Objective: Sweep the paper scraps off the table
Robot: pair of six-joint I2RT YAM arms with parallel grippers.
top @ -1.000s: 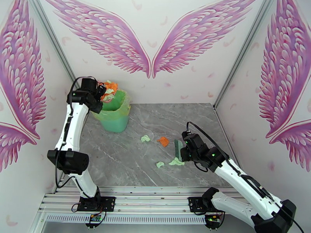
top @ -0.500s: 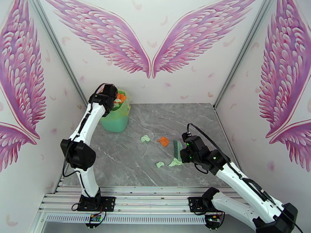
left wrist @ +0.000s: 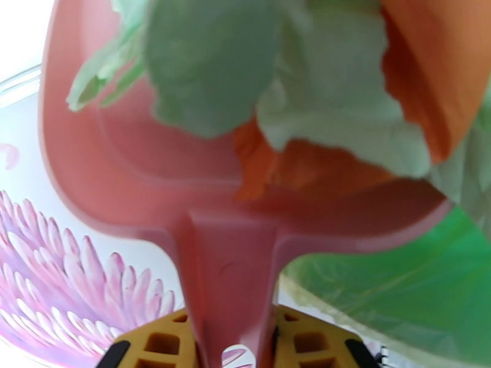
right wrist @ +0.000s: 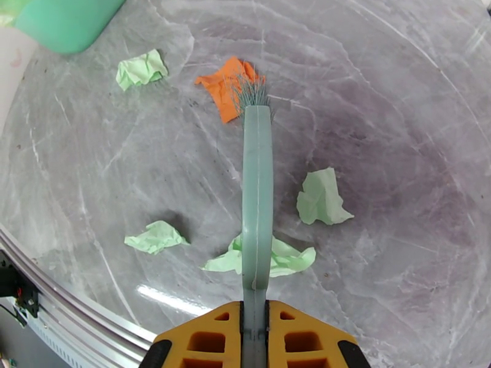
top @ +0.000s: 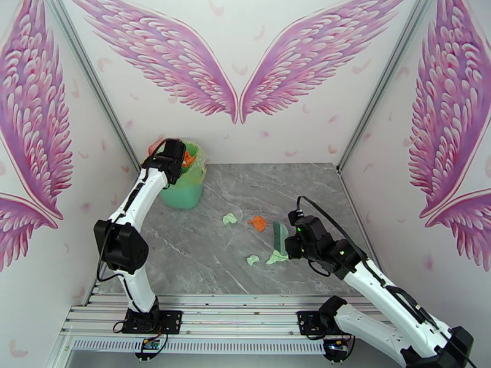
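while the left gripper (left wrist: pixel 230 346) is pinching the handle of the scrap-laden pink dustpan (left wrist: pixel 123 161) at the green bin (top: pixel 184 190), the right gripper (right wrist: pixel 255 338) is squeezing the brush (right wrist: pixel 257 179) handle, fully closed; five paper scraps (right wrist: pixel 319 199) are lying on the table (right wrist: pixel 393 105), well right of the bin.

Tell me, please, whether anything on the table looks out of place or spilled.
Five crumpled paper scraps lie loose on the table around the brush: four green, one orange. Nothing looks damaged.
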